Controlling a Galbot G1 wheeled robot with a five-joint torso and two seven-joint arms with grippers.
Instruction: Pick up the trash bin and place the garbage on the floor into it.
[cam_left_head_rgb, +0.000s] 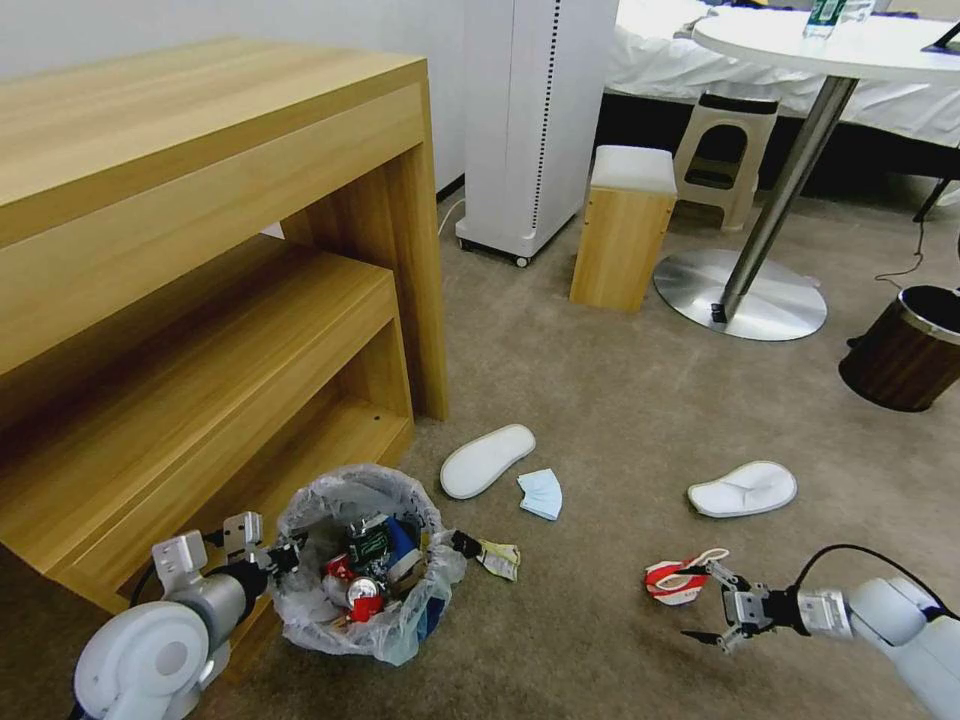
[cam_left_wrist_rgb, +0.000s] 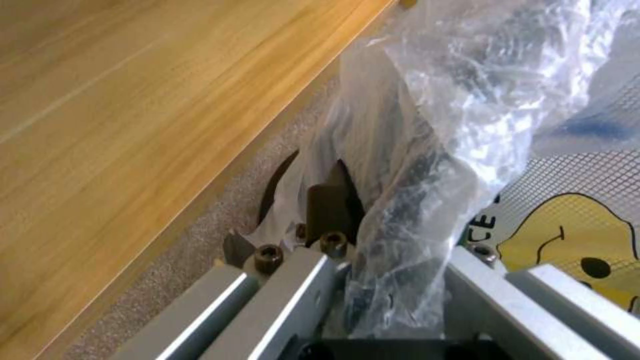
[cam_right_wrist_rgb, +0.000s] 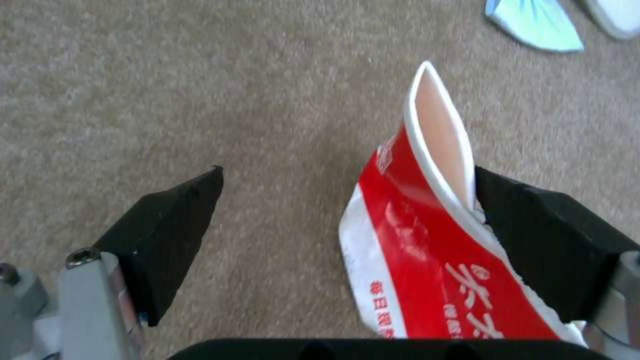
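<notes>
1. The small round dark trash bin with blue sides and a crinkled clear plastic liner (cam_left_head_rgb: 365, 560) stands on the beige short-pile carpet floor (cam_left_head_rgb: 600, 420), just beside the wooden shelf unit (cam_left_head_rgb: 200, 300). The left gripper (cam_left_head_rgb: 285, 555) is closed on its rim, bag film bunched between the jaws.
2. The liner looks slippery and slack, so I judge that a hold must catch the stiff rim beneath it. The bin, part-filled, is probably light.
3. The right gripper (cam_right_wrist_rgb: 347, 210) is spread wide around a squashed red-and-white paper bowl (cam_right_wrist_rgb: 427, 235). One finger touches the bowl's wall; the other stands well apart.
4. The bowl seems thin, light and easily crushed further; its flattened rim offers the firmest bite.
5. Two white flat slippers (cam_left_head_rgb: 487, 460), a light-blue face mask (cam_left_head_rgb: 541, 493) and a small wrapper (cam_left_head_rgb: 497, 557) lie loose on the floor.
</notes>
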